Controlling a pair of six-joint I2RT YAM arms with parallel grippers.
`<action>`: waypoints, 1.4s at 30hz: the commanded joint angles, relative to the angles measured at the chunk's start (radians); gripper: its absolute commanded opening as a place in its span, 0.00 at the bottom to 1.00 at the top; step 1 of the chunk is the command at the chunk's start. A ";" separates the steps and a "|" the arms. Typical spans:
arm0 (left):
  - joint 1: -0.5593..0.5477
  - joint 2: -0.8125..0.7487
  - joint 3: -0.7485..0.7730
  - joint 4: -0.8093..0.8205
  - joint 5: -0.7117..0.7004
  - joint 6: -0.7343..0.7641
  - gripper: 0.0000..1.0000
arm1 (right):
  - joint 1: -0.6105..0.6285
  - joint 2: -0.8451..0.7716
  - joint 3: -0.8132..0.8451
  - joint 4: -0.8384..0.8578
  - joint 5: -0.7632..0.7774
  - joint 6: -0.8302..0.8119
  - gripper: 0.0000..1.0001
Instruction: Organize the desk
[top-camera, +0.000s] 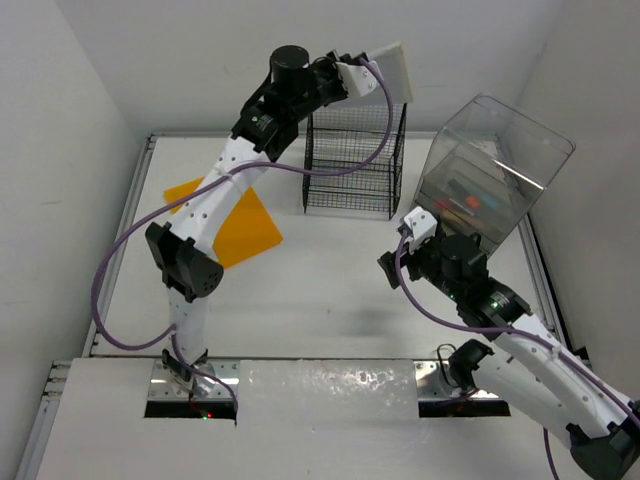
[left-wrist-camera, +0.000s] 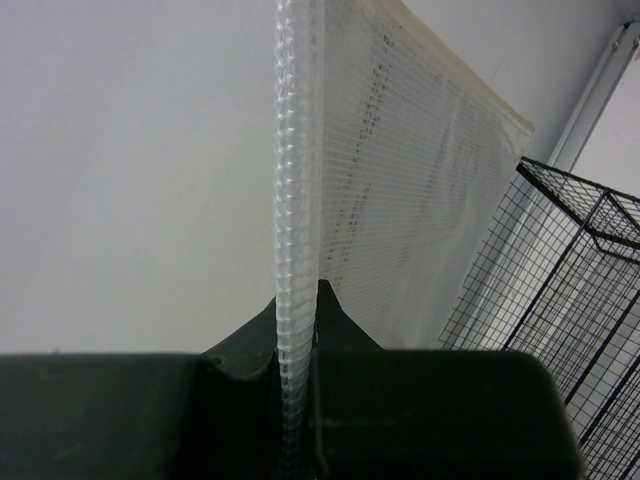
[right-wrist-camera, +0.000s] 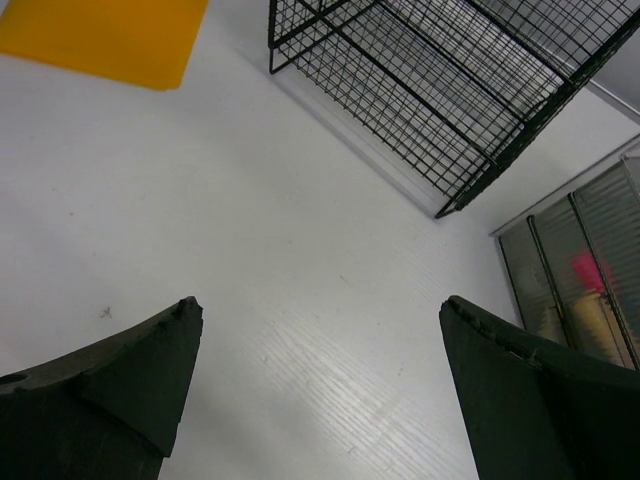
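left fingers (left-wrist-camera: 350, 335) are clamping shut on one edge of the white mesh pouch (left-wrist-camera: 400, 200), holding it above the wire rack (top-camera: 352, 165), off the counter (top-camera: 320, 290) lying under both arms. Pouch is looking light, thin and floppy, so an edge pinch is suiting it. right fingers (right-wrist-camera: 110, 390) are hanging wide open.

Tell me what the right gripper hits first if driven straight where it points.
The right gripper, jaws open, likely meets the bare white desk first, just short of the black wire-mesh rack; depth is unclear.
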 joint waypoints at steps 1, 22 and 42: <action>0.027 0.020 0.084 0.130 0.020 -0.005 0.00 | -0.001 -0.034 -0.028 0.021 0.025 0.026 0.99; 0.041 0.081 -0.097 0.125 0.027 0.049 0.00 | 0.000 -0.006 -0.076 0.067 -0.003 0.026 0.99; 0.039 0.239 -0.066 0.258 -0.032 0.021 0.10 | 0.000 0.059 -0.105 0.150 -0.063 0.077 0.99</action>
